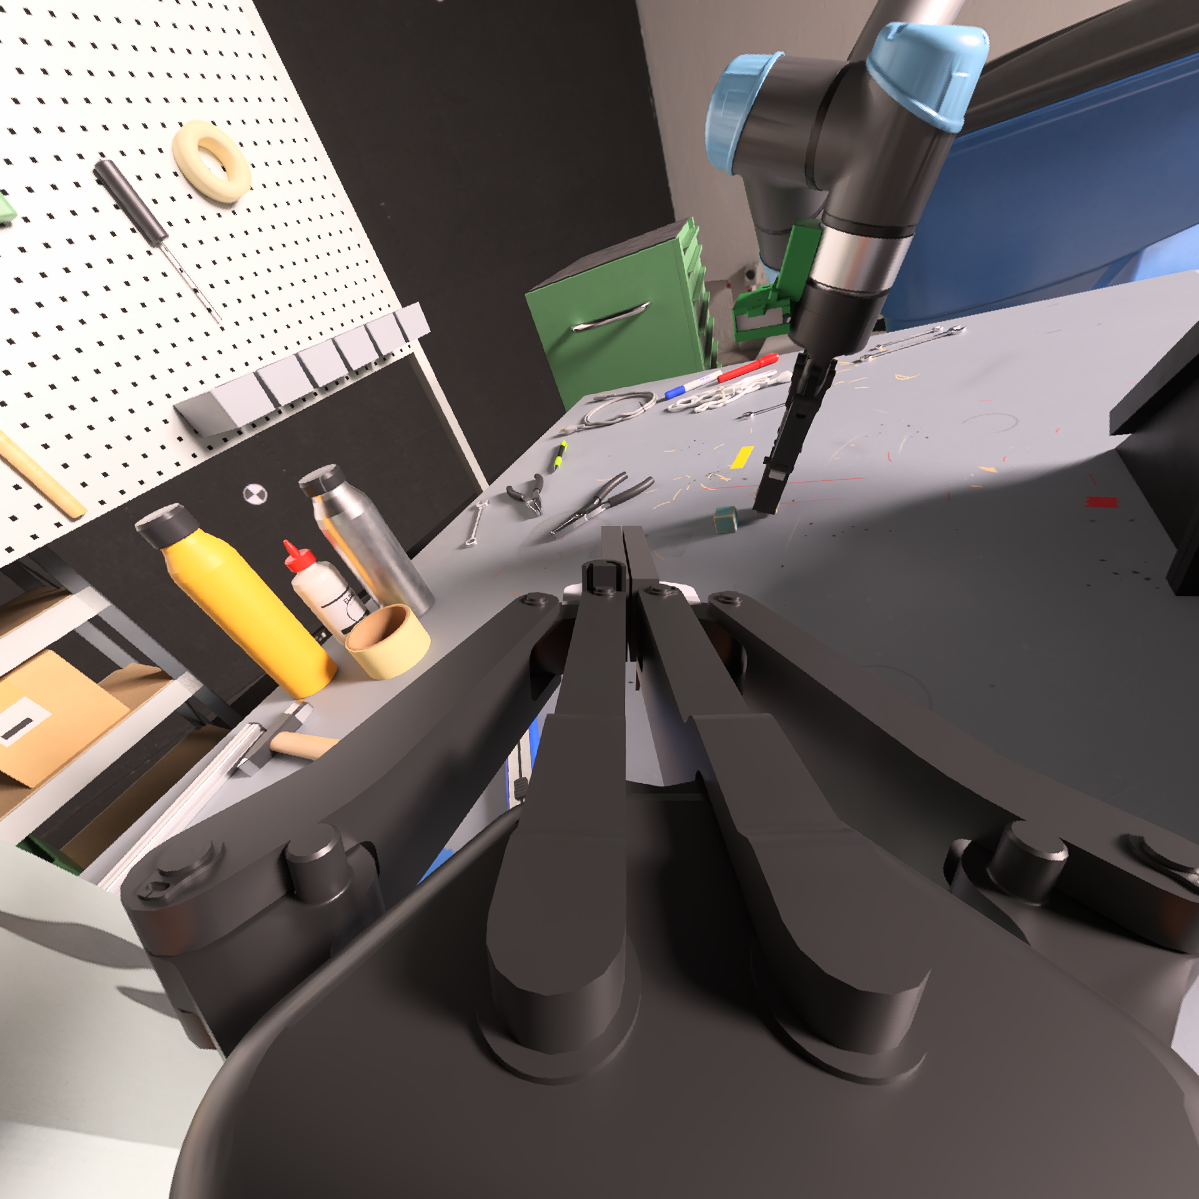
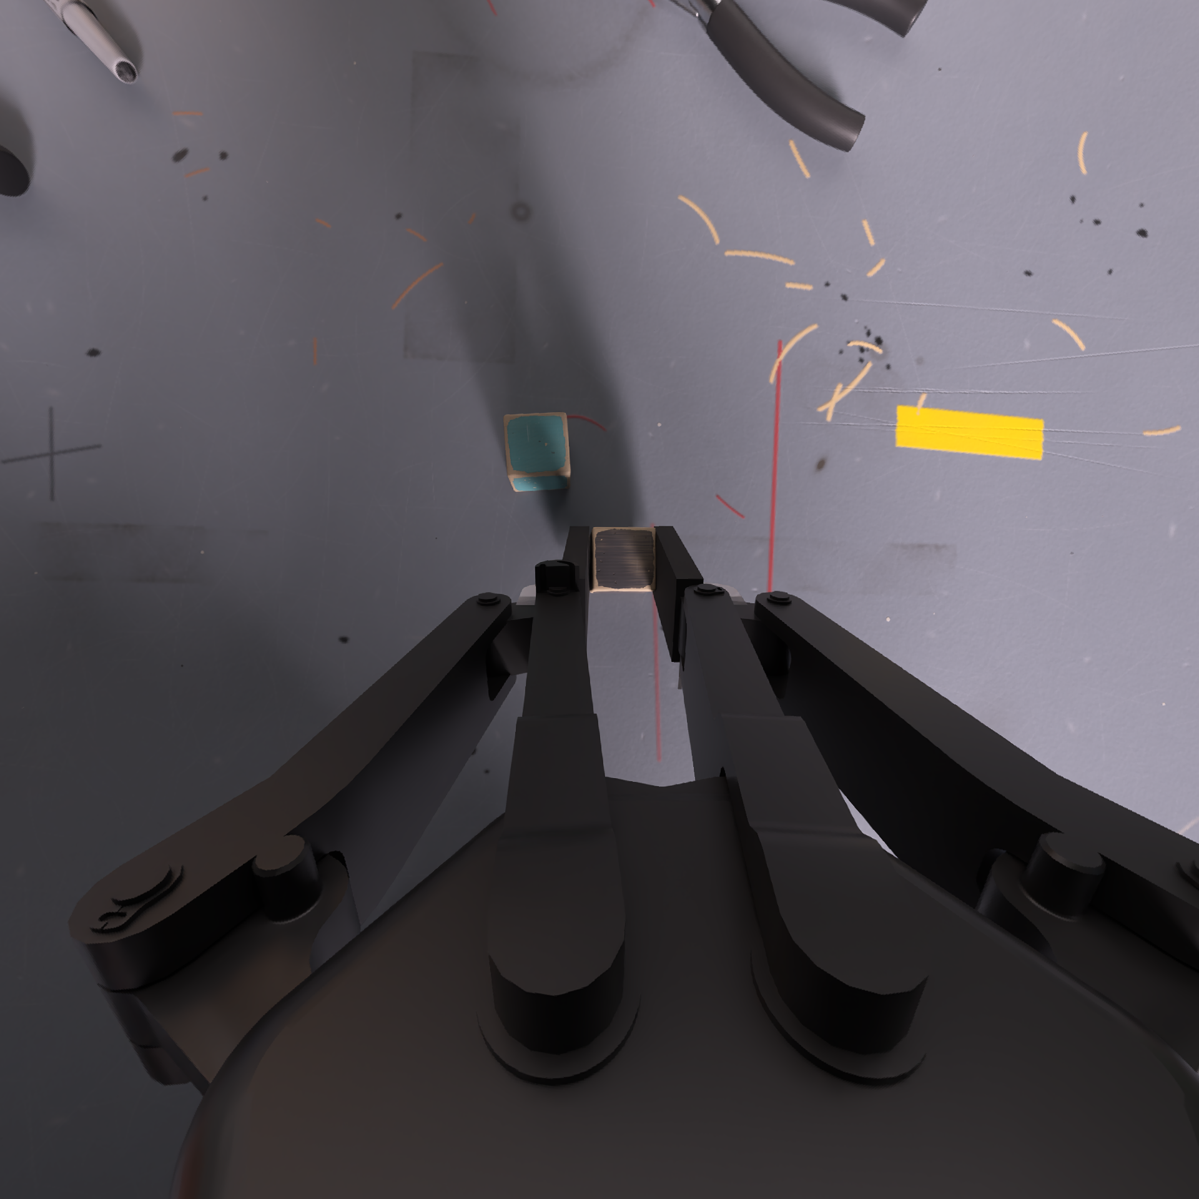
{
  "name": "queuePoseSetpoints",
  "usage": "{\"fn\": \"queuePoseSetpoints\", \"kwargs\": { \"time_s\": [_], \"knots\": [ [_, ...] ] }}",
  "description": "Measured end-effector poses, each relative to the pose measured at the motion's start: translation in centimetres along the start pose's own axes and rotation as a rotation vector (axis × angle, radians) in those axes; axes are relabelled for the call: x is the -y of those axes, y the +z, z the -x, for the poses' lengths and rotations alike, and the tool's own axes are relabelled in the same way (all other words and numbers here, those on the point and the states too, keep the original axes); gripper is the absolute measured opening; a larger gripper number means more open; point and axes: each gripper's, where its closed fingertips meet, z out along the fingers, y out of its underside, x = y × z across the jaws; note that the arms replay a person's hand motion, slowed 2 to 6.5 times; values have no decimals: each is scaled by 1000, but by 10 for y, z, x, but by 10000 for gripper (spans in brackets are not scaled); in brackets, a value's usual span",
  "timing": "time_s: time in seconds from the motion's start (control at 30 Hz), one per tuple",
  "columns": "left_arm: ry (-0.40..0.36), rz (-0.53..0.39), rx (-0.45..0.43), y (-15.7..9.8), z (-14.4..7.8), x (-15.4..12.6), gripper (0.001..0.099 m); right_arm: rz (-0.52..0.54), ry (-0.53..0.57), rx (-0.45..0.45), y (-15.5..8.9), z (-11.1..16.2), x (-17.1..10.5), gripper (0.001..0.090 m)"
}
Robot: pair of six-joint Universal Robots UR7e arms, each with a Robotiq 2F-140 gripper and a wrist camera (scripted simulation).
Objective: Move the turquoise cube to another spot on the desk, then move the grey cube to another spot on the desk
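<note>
The turquoise cube (image 2: 536, 451) sits on the grey desk (image 2: 259, 584), a little left of and beyond my right gripper (image 2: 623, 542). The right gripper points straight down and its fingers are closed on the grey cube (image 2: 623, 564), which fills the gap between the pads. In the left wrist view the right gripper (image 1: 765, 503) reaches down to the desk just right of the turquoise cube (image 1: 725, 519); the grey cube is hidden there. My left gripper (image 1: 624, 538) is shut and empty, hovering short of the turquoise cube.
Pliers (image 1: 603, 499) and smaller cutters (image 1: 527, 494) lie left of the cubes; the pliers' handles (image 2: 785, 84) show beyond the right gripper. A yellow tape strip (image 2: 970, 433) lies to the right. A yellow bottle (image 1: 240, 603), silver bottle (image 1: 370, 538), glue bottle (image 1: 321, 587) and tape roll (image 1: 388, 639) stand near the pegboard.
</note>
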Motion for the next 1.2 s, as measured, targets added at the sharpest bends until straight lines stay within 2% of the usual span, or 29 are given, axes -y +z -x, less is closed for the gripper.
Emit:
{"fn": "queuePoseSetpoints", "kwargs": {
  "time_s": [0.17,0.23,0.27,0.43,0.6,0.8,0.93,1.03,1.2],
  "knots": [
    [-2,0,-1,0,0,0,9,-23,2,-6,-1,-2,3,263],
    [-2,0,-1,0,0,0,9,-37,0,-7,-3,-2,4,361],
    [-2,0,-1,0,0,0,9,-47,-3,-9,-4,-2,6,379],
    [1,0,-1,-1,0,0,9,-119,-20,-33,-15,-4,17,408],
    [5,-2,3,-3,0,2,9,-210,-38,-72,-37,-4,30,407],
    [8,-10,10,-6,1,4,9,-339,-73,-100,-77,9,51,399],
    [7,-16,14,-9,2,6,9,-452,-109,-97,-109,28,68,394],
    [5,-21,18,-11,3,7,9,-537,-148,-58,-132,50,78,378],
    [3,-31,23,-14,5,10,9,-641,-265,88,-160,105,87,324]
  ]
}}
